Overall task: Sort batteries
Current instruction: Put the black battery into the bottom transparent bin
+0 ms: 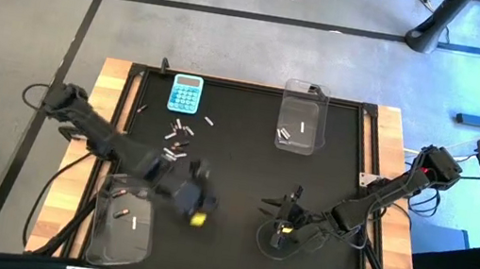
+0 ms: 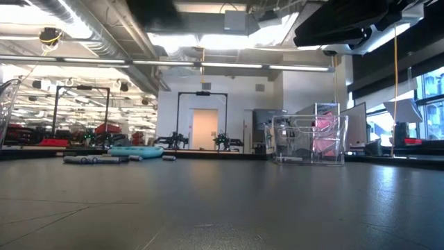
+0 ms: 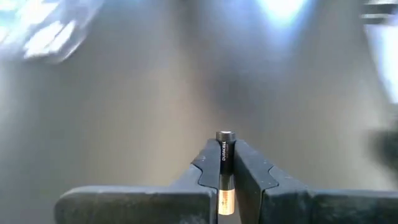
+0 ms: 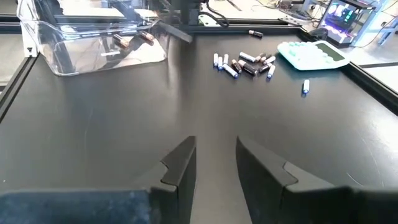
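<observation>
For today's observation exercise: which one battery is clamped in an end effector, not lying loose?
The dark Duracell battery, pinched between the left end effector fingers; the others lie loose.

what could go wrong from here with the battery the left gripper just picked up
The left gripper pinches a dark Duracell battery lengthwise between its fingertips, its tip poking past them; such a thin grip could let it slip or swing out on the way to a bin. The clear bin near the left arm is close, so a low pass might knock its wall. The loose battery pile by the calculator could scatter if brushed.
</observation>
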`<state>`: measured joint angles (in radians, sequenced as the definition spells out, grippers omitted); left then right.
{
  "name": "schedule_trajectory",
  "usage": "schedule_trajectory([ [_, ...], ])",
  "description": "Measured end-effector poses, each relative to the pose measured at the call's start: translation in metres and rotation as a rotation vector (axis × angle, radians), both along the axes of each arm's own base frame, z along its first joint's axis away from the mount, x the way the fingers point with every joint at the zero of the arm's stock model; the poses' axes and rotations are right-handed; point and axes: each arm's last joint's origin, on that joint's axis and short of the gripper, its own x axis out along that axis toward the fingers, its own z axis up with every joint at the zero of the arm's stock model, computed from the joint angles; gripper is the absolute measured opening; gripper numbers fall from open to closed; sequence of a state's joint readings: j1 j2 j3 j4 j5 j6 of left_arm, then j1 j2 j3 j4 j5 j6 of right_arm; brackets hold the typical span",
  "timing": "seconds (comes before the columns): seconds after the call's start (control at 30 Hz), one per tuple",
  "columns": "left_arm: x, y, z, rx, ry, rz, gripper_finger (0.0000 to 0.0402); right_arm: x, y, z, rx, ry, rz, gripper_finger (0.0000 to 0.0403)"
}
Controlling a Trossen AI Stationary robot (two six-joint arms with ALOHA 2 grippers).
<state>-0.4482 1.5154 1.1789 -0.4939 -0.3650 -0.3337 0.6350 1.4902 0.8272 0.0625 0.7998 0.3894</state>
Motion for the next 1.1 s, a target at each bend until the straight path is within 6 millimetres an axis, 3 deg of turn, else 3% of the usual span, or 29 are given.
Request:
schedule_trajectory([
  [0.2, -0.037, -0.081, 0.055, 0.03, -0.134, -0.193, 0.0012, 0.0, 0.0, 0.0, 0.002, -0.002, -0.001, 0.0115],
  [0.3, -0.058, -0.113, 0.068, -0.02, -0.138, -0.199, 0.0012, 0.0, 0.0, 0.0, 0.003, -0.002, -0.002, 0.0115],
  [0.4, -0.08, -0.133, 0.068, -0.065, -0.055, -0.14, 0.0012, 0.0, 0.0, 0.0, 0.002, -0.002, -0.003, 0.0115],
  [0.7, -0.144, -0.132, 0.016, -0.116, 0.347, 0.332, 0.0012, 0.0, 0.0, 0.0, 0.004, -0.005, -0.004, 0.0115],
  [0.93, -0.169, -0.126, -0.039, -0.207, 0.417, 0.444, 0.0012, 0.0, 0.0, 0.0, 0.001, -0.005, -0.003, 0.0115],
  [1.1, -0.174, -0.117, -0.083, -0.335, 0.455, 0.441, 0.0012, 0.0, 0.0, 0.0, 0.0, -0.005, -0.003, 0.0115],
])
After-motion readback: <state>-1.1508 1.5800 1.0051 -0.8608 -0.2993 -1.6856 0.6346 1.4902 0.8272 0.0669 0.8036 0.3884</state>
